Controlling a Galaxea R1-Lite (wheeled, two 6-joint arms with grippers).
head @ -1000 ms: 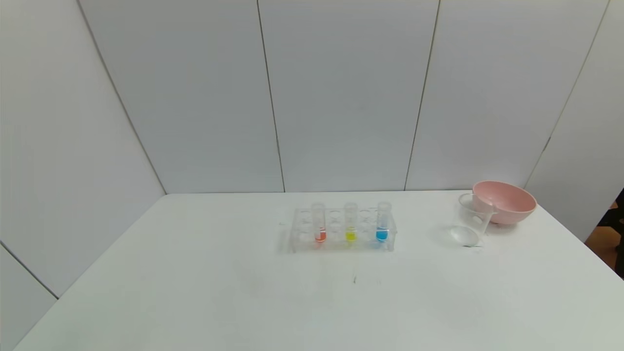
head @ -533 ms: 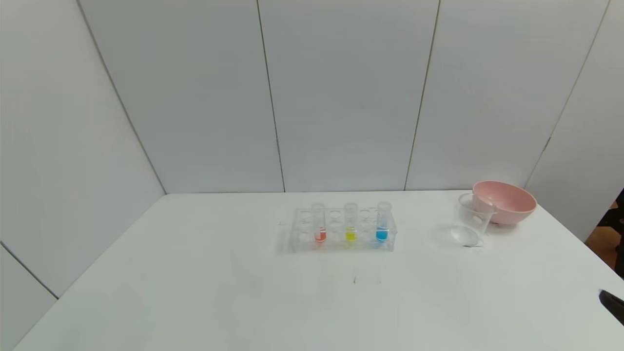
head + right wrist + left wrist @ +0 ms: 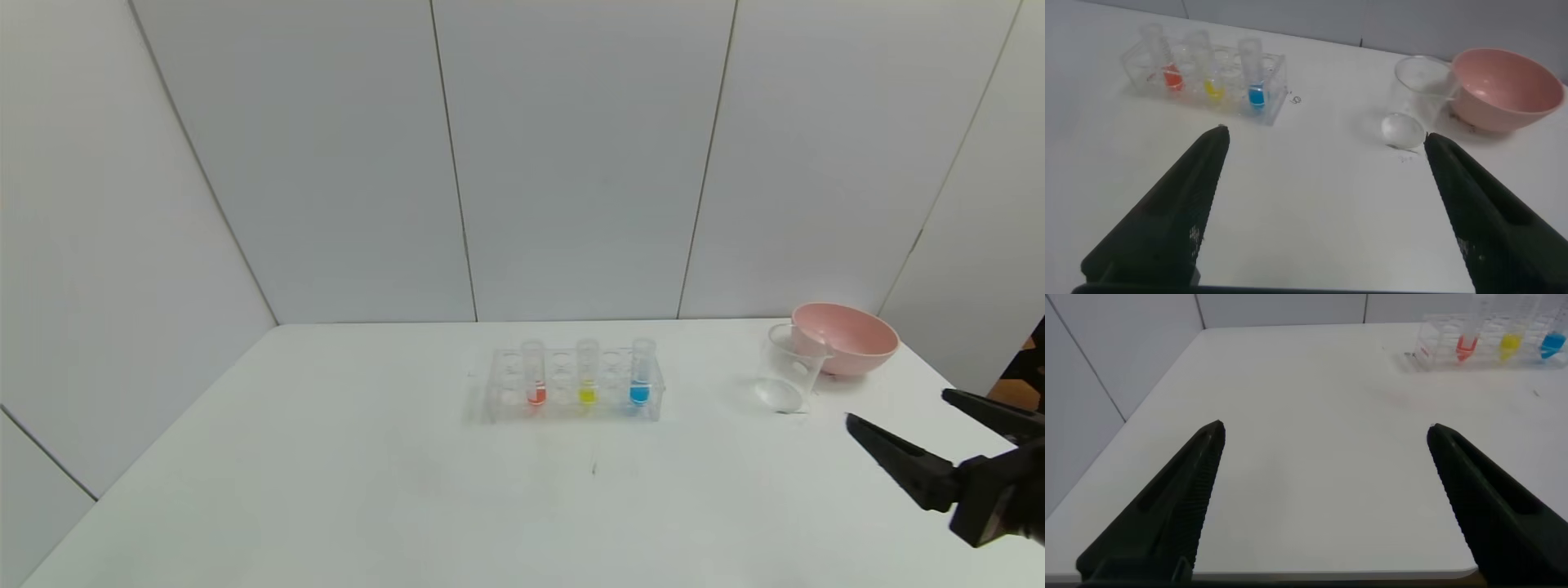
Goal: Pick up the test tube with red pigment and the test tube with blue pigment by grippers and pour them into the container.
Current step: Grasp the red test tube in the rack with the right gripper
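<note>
The test tube with red pigment (image 3: 535, 377) and the test tube with blue pigment (image 3: 641, 374) stand upright in a clear rack (image 3: 571, 406) at the table's middle, a yellow tube (image 3: 587, 376) between them. The clear container (image 3: 788, 377) stands to the right, beside a pink bowl. My right gripper (image 3: 898, 408) is open and empty above the table's right side, in front of the container. In the right wrist view the red tube (image 3: 1169, 72), blue tube (image 3: 1256, 88) and container (image 3: 1413, 110) lie beyond the right gripper (image 3: 1323, 135). My left gripper (image 3: 1323, 429) is open, near the table's front left edge, out of the head view.
A pink bowl (image 3: 845, 336) sits at the back right, touching the container's far side. White wall panels close the table's back and left. The table's right edge (image 3: 963, 392) runs close to my right gripper.
My right gripper has come into the head view from the lower right edge and moved up and left toward the container. The tubes, rack and bowl have not moved.
</note>
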